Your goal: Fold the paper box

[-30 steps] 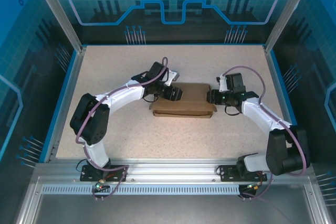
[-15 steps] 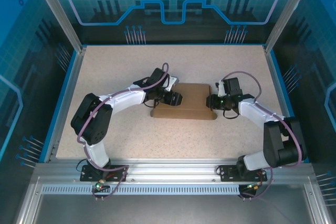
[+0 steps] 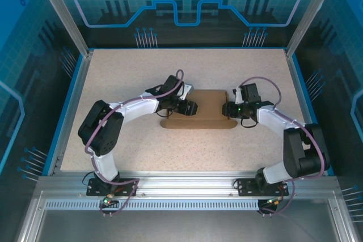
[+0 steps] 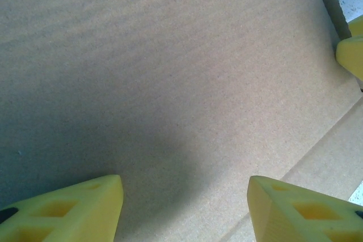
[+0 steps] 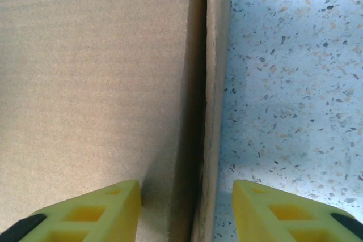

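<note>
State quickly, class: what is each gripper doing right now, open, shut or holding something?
Left gripper: open, over the paper box top, holding nothing.
Right gripper: open, astride the box's side edge, not clamped.

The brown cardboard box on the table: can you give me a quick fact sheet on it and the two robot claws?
Box: shallow brown cardboard box, lid down but front flap not tucked in, lying flat mid-table
Surface: speckled beige tabletop
Left gripper: open, poised over the box's flat top
Right gripper: open, straddling the box's right edge
Holding anything: neither gripper is clamped on the box
</note>
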Robot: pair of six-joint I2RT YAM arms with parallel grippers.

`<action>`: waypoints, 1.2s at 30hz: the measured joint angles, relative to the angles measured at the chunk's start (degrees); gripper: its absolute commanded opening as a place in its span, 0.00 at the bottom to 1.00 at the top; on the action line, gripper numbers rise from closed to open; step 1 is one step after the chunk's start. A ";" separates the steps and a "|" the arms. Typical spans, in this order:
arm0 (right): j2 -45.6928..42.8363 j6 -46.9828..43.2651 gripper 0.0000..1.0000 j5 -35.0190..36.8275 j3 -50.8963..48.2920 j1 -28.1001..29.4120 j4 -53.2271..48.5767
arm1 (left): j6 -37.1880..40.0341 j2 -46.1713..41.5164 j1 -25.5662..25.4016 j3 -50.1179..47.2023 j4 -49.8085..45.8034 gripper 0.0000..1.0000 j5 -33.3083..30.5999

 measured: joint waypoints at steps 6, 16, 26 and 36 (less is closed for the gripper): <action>-4.48 -1.05 0.57 0.61 1.49 0.00 -3.19 | 2.36 -0.52 0.50 3.98 -2.43 0.68 -2.12; -12.11 -2.40 0.59 1.49 2.27 3.26 -10.19 | 6.99 3.43 5.35 16.92 -6.36 0.74 -2.58; -9.14 -3.69 0.57 -1.38 6.91 13.60 -11.69 | 13.29 20.17 7.61 34.45 -16.76 0.76 -1.42; 0.04 -4.74 0.56 -2.67 7.37 13.77 -10.51 | 16.13 26.53 8.46 42.82 -26.88 0.76 6.05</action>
